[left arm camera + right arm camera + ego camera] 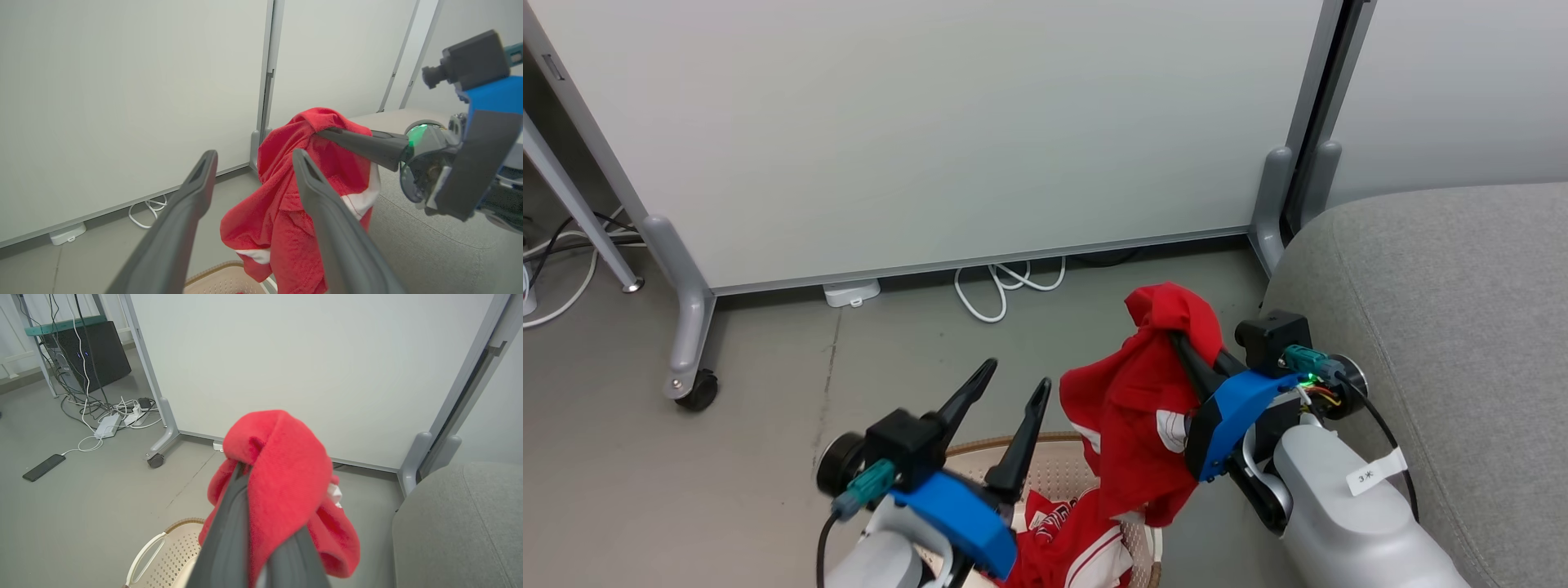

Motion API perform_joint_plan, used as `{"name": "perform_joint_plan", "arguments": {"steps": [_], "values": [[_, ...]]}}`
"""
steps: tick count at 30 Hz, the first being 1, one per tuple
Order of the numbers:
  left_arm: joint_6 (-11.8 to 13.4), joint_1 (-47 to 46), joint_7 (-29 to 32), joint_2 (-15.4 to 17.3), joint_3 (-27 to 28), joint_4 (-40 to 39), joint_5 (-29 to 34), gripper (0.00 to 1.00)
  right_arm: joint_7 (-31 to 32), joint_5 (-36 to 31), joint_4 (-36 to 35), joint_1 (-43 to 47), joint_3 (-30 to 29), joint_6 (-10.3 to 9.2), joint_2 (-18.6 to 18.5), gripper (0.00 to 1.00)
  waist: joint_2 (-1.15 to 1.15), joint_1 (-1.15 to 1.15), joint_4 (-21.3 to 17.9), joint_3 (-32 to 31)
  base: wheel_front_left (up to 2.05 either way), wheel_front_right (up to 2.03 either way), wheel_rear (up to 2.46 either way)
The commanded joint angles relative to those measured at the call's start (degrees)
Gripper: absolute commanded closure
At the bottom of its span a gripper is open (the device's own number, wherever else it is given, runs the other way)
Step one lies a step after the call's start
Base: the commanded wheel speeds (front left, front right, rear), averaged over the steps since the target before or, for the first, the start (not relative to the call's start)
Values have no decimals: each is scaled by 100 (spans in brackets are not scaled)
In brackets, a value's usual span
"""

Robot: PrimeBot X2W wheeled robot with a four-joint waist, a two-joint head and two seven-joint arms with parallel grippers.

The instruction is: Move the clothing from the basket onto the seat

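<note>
A red garment with white panels (1139,408) hangs in the air above the basket, pinched in my right gripper (1176,335), which is shut on its top fold (278,457). The same garment (302,183) hangs just beyond my left gripper's fingers in the left wrist view. A second red garment with white stripes and lettering (1070,543) lies in the cream basket (1062,457) at the bottom of the head view. My left gripper (1017,376) is open over the basket's left part, holding nothing. The grey sofa (1445,327) stands right of the lifted garment.
A white partition panel (931,131) on castor feet (690,384) stands behind the basket, with white cables (1005,286) on the floor below it. In the right wrist view, a power strip with cables (108,424), a phone (43,467) and a dark box (90,351) are further left.
</note>
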Motion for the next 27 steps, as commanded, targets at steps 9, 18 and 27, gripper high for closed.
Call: {"name": "perform_joint_plan", "arguments": {"steps": [9,18,27], "values": [[-259,1079,-15,-151,1005,-422,766,0,-44,-82,-103,223,-81,1,-13,100,0,0,-7,-28,0,0,0],[-397,1406,-15,-324,1380,-431,1209,0,-12,-126,-149,291,-122,1,-13,100,0,0,12,-38,0,0,0],[-450,1451,-15,-423,1498,-423,1338,0,23,-82,-217,297,-101,1,-13,100,0,0,-128,-10,0,0,0]]}}
